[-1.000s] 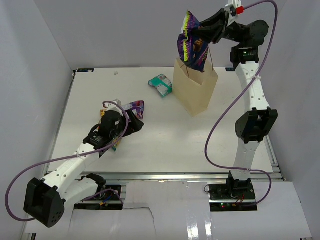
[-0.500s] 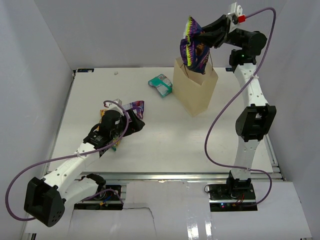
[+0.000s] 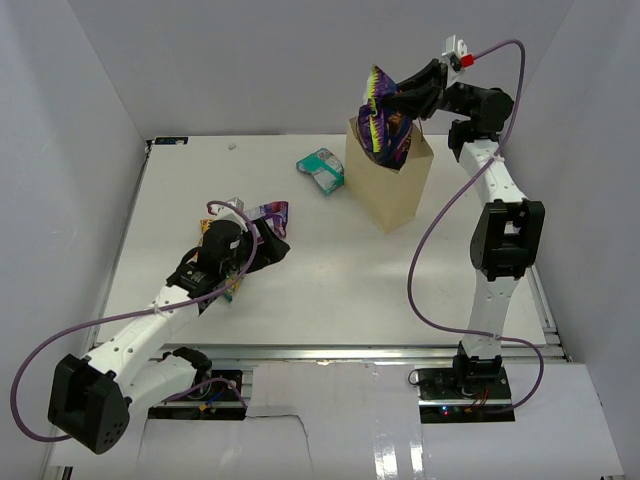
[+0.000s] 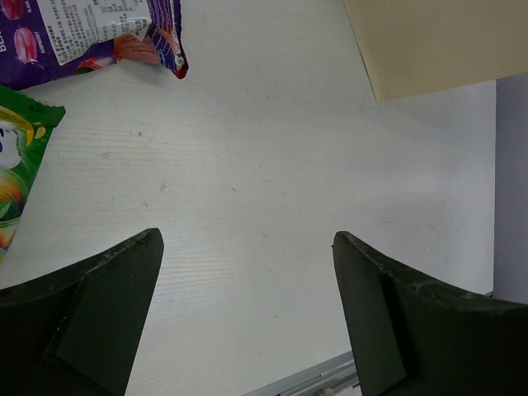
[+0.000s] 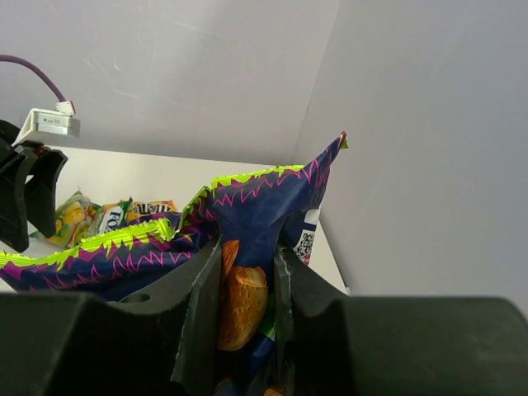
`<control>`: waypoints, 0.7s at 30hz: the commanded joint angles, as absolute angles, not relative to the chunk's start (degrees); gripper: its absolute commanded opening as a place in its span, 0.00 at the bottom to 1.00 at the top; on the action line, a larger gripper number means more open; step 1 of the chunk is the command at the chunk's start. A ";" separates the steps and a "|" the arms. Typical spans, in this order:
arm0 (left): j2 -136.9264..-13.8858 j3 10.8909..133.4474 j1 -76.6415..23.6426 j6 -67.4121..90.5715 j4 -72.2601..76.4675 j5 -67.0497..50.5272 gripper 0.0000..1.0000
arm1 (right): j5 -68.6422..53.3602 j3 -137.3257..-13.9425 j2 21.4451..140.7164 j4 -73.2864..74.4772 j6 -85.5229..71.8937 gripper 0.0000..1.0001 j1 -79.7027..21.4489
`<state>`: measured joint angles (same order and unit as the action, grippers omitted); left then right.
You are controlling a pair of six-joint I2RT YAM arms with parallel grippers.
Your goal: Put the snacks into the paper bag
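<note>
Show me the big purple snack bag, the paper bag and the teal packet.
large dark purple bag (image 3: pixel 383 128), top external view, its zigzag-printed lower half.
paper bag (image 3: pixel 385 190), top external view, its front wall.
teal-white packet (image 3: pixel 321 170), top external view, its middle.

White links (image 3: pixel 150 322), black joints (image 3: pixel 512 245), purple cables (image 3: pixel 409 292), red plug (image 3: pixel 466 58).
</note>
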<state>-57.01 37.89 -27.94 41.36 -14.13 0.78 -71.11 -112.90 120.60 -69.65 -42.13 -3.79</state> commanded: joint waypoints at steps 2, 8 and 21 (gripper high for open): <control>-57.39 39.73 -27.77 41.13 -12.75 0.09 0.94 | -66.53 -111.80 117.86 -79.63 -43.42 0.19 -2.46; -58.97 41.22 -27.77 40.69 -11.87 -1.74 0.94 | -67.85 -109.69 117.86 -77.70 -42.02 0.38 -1.50; -66.44 48.07 -27.77 46.57 -15.99 5.09 0.94 | -70.13 -109.16 114.09 -68.39 -38.86 0.51 -0.97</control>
